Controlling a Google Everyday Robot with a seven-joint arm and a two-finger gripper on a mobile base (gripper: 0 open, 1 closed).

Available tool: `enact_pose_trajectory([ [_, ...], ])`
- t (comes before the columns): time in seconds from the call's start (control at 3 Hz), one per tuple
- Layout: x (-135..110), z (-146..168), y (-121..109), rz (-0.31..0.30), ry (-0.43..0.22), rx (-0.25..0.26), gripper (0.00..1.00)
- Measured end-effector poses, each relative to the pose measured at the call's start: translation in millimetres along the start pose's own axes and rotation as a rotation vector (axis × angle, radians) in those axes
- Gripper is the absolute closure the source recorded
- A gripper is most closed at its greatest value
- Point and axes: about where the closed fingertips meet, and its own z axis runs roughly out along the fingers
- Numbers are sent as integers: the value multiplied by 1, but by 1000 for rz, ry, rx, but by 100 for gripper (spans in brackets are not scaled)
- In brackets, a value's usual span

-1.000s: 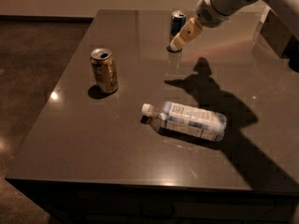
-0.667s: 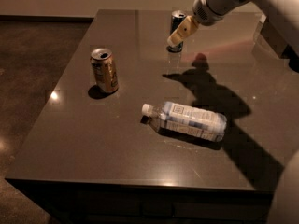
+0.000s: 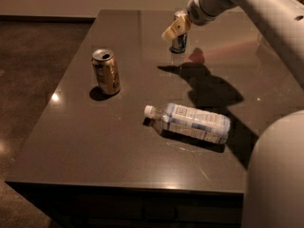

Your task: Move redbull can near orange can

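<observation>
The redbull can (image 3: 179, 43) stands upright at the far middle of the dark table (image 3: 85, 146); its upper part is hidden behind my gripper. My gripper (image 3: 174, 31) is at the can's top left, right against it or just in front of it. The orange can (image 3: 106, 72) stands upright on the left of the table, well apart from the redbull can.
A clear plastic water bottle (image 3: 192, 122) with a white cap lies on its side in the middle of the table, between the cans and the near edge. My arm (image 3: 259, 8) reaches in from the upper right. My pale body (image 3: 278, 175) fills the lower right corner.
My gripper has moved left and a little up, from the right of the redbull can to its top left. The cans and the bottle have not moved.
</observation>
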Motion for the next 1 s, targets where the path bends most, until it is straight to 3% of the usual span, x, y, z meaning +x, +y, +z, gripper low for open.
enact_pose_trajectory([
  [0.67,-20,28,-4,57,-52,-8,0],
  [1.0,-22,34,-6,72,-58,-17,15],
])
